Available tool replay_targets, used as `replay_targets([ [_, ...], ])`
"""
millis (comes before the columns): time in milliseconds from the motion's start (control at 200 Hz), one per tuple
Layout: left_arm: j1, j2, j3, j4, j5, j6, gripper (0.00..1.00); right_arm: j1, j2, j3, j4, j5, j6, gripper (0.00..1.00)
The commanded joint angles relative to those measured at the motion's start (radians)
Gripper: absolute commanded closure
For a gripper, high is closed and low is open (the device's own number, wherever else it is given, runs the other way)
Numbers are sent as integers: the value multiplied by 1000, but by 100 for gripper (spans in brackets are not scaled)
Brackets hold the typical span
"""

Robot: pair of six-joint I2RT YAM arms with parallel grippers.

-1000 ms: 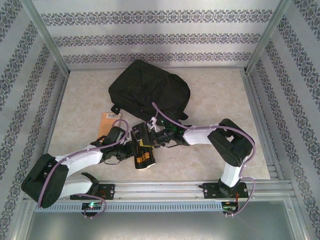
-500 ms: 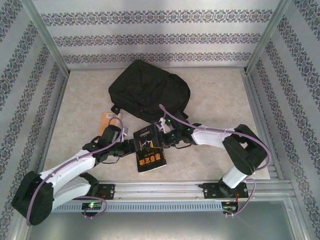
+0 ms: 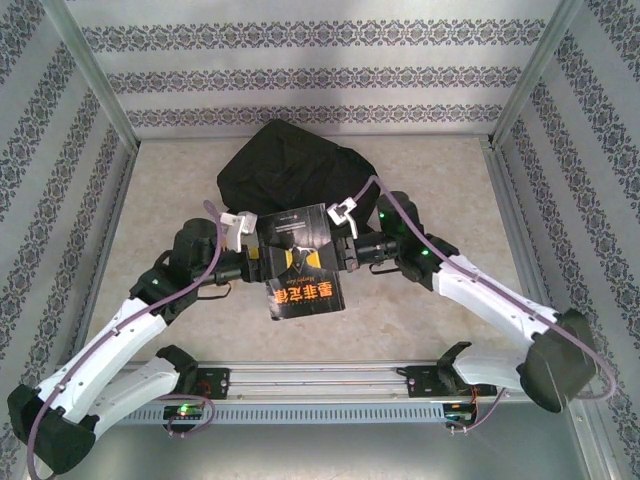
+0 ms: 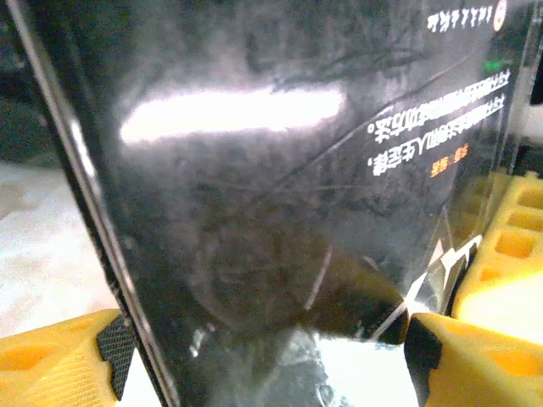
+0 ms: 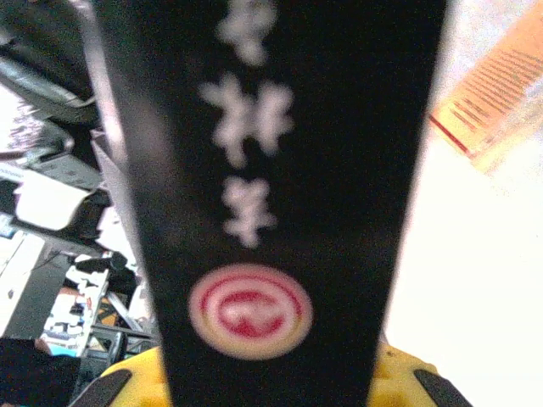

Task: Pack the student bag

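since a second ago both arms have stretched away from the rail, and the black book [image 3: 300, 262] has gone from a dark tilted lump low on the table [image 3: 440, 180] to flat-on, cover facing up, closer to the bag. the student bag [image 3: 290, 165] itself hasn't budged: slumped at the back middle of the table, its near edge just behind the book's far edge from above.

from the top, the left gripper [image 3: 257, 262] is at the book's left edge and the right gripper [image 3: 346, 250] at its right edge.

the left wrist cam adds something the overhead can't: its yellow fingers [image 4: 55, 360] sit wide apart with the glossy cover standing between them. can't tell if either pad actually touches it.

the right wrist cam looks straight down the spine, white characters and a red round logo. its yellow fingers [image 5: 403, 377] are pinched in on the book from both sides, so that one's clamped on. it also catches an orange book [image 5: 501, 89] lying on the table beyond.
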Motion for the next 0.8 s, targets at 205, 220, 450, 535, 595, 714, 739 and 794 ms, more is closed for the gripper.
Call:
replay_targets([
  [205, 19, 12, 65, 132, 312, 6, 15, -3, -131, 53, 91, -163, -22, 100],
  [220, 20, 14, 62, 150, 327, -2, 16, -2, -135, 53, 91, -163, -24, 100],
  [450, 77, 37, -71, 640, 506, -312, 62, -29, -139, 56, 45, -116, -46, 100],
  [535, 81, 68, -110, 843, 537, -431, 77, -48, -131, 44, 59, -92, -29, 100],
  [595, 82, 86, -129, 950, 545, -495, 87, -60, -128, 37, 74, -72, -13, 100],
  [714, 84, 99, -140, 1006, 514, -521, 100, -84, -140, 23, 81, 22, 11, 92],
  [739, 85, 96, -142, 1009, 498, -520, 100, -88, -149, 15, 87, 56, 21, 82],
  [794, 89, 91, -146, 1027, 450, -521, 100, -95, -172, -18, 131, 139, 66, 64],
])
